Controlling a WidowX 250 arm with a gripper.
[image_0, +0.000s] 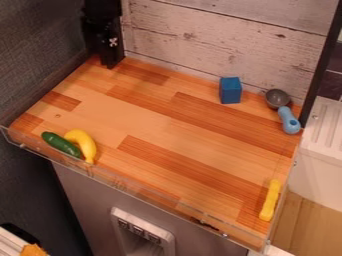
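At the upper left, the black gripper (110, 55) hangs low over the back left corner of the wooden counter (153, 115), by the whitewashed plank wall. A blue block (230, 90) stands near the back wall, right of centre, well away from the gripper. Right of the block lies a grey metal scoop (277, 98) with a light blue handle (289, 120). At the front left, a green cucumber (61, 144) lies beside a yellow banana (85, 144). A yellow stick-like object (270, 200) rests near the right edge.
A low transparent rim (147, 198) runs along the counter's front. The plank wall (220, 40) bounds the back, and a dark post (320, 65) stands at the back right corner. A dark grey wall (40, 45) is on the left.
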